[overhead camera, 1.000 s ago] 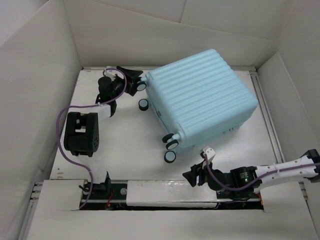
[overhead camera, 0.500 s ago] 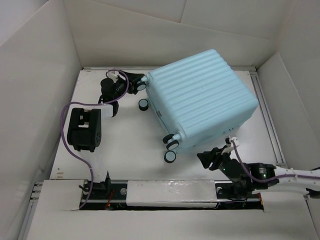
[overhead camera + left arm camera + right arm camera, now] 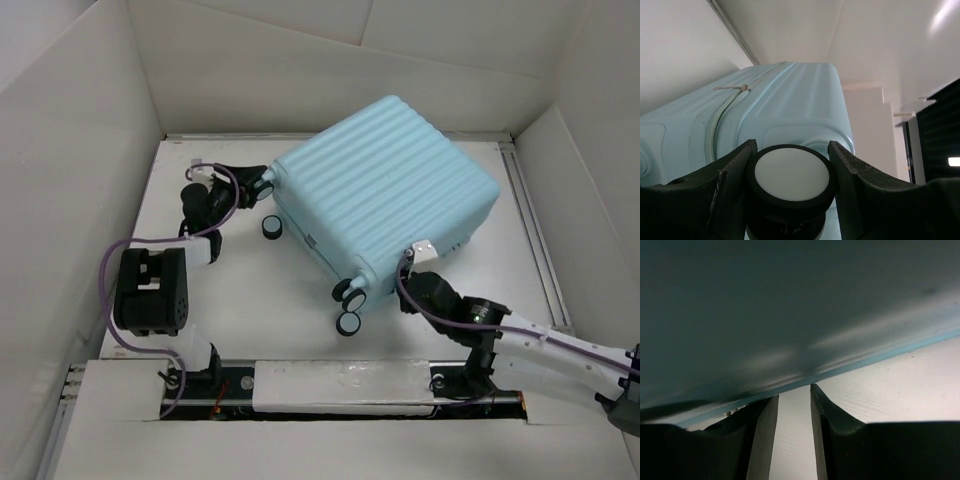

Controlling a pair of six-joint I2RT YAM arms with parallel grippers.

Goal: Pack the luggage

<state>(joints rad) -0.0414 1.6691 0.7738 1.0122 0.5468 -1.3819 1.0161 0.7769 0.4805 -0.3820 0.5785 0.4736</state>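
Top view: I look down from above, behind the bases, over the whole table (image 3: 250, 290).
Left wrist: close, facing the luggage (image 3: 790, 100) past a caster wheel (image 3: 791, 174).
Right wrist: low, almost against the luggage.
Shared: the luggage.

Bent at the black elbow in the lower left of the overhead view, reaching up and right with the left gripper (image 3: 258, 182), clamped on both sides of a caster wheel (image 3: 791, 174); stretched in low from the lower right with the right gripper (image 3: 794, 400), narrowly parted, gripping nothing
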